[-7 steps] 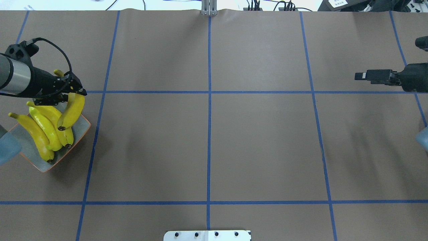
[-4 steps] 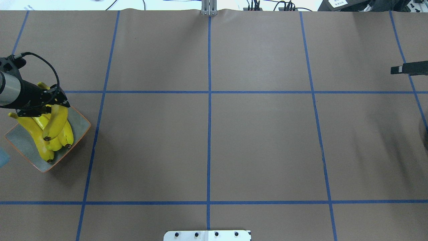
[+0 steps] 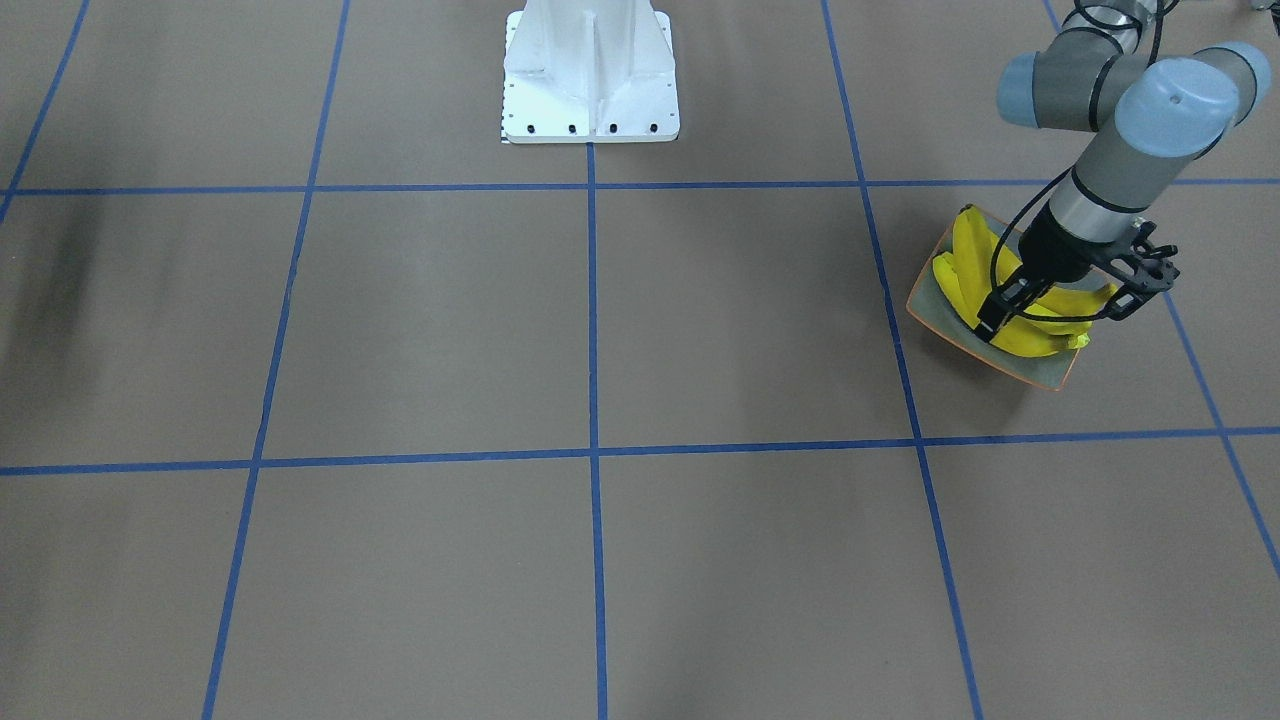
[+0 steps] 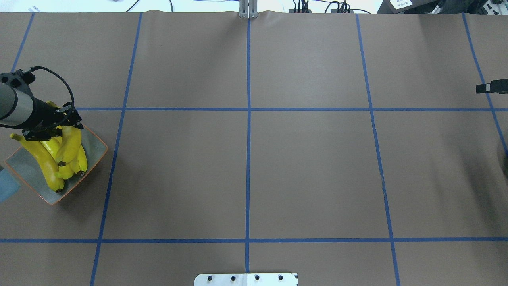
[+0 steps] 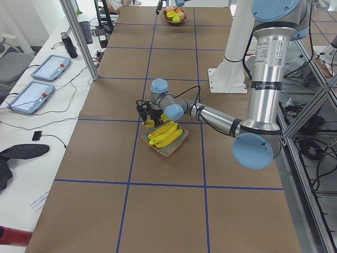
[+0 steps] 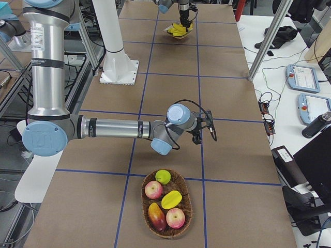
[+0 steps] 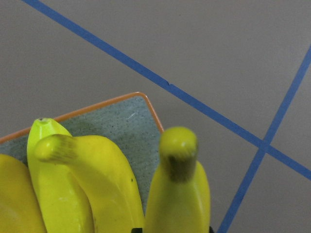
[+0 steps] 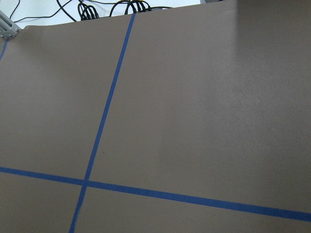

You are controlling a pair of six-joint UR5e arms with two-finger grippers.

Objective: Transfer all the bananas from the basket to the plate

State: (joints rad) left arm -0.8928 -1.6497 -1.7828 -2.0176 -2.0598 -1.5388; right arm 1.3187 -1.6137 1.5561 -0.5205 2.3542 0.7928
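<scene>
At the robot's left end of the table (image 4: 309, 174), the left gripper (image 4: 68, 128) is reaching down over the plate (image 4: 96, 147) and clamping the middle of one banana (image 4: 70, 146) between its fingers. In the left wrist view this banana is filling the lower middle of the frame, with a dark finger edge just showing on either side of it. The held banana is pointing its dark tip toward the robot and is overlapping the other three bananas (image 4: 41, 161), which are lying side by side across the plate. Whether it is pressing on them or hanging just above them cannot be told. The plate is sitting cornerwise on the brown paper, just beside a crossing of the blue tape lines (image 4: 248, 159), and bare speckled grey is showing along its sides. The right gripper (image 4: 491, 86) is poking in only at the right edge of the overhead view, well apart from the plate. Its fingers are too small and cut off to tell how they are standing, and its wrist camera is looking mostly at brown paper and tape. In the right side view the right arm is stretching low over the table near the basket (image 6: 190, 206), which is holding two red apples (image 6: 153, 189), a green fruit (image 6: 163, 176) and two others, yellow and red-yellow. The white base plate (image 3: 590, 70) is sitting at the middle of the table's robot-side edge.
</scene>
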